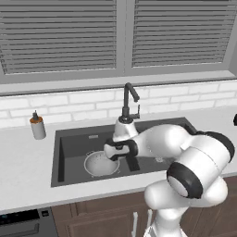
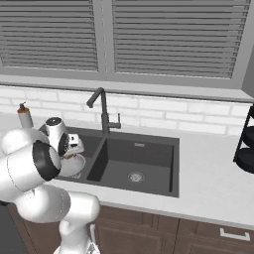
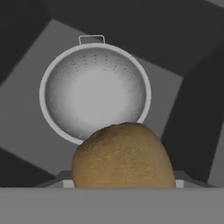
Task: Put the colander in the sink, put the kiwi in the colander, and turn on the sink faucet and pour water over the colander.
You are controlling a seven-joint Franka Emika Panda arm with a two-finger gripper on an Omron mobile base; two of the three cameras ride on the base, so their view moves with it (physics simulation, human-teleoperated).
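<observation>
**Kiwi held above the colander in the sink**

The bench point(image 1: 28, 162) is a pale, smooth slab that lies all around the hand, with a white brick wall and slatted blinds beyond it. Sunk into it below the hand is the sink point(image 1: 74, 143), dark grey, matte and square-cornered, its two basins parted by a ridge. The sink faucet point(image 1: 128, 99), a thin black gooseneck with a hooked spout, rises just behind the hand. The colander point(image 3: 94, 92) sits on the floor of the basin right under the hand: round, shallow, white-grey, dotted with fine holes, a small wire handle on its far rim. A grey soap dispenser point(image 1: 37, 126) with a brown cap stands on the bench well off to the hand's left. The hand point(image 1: 121, 150) is partly open, its fingers closed on the kiwi point(image 3: 124, 157), a brown, rough-skinned oval that hides the colander's near rim in the hand view.
</observation>
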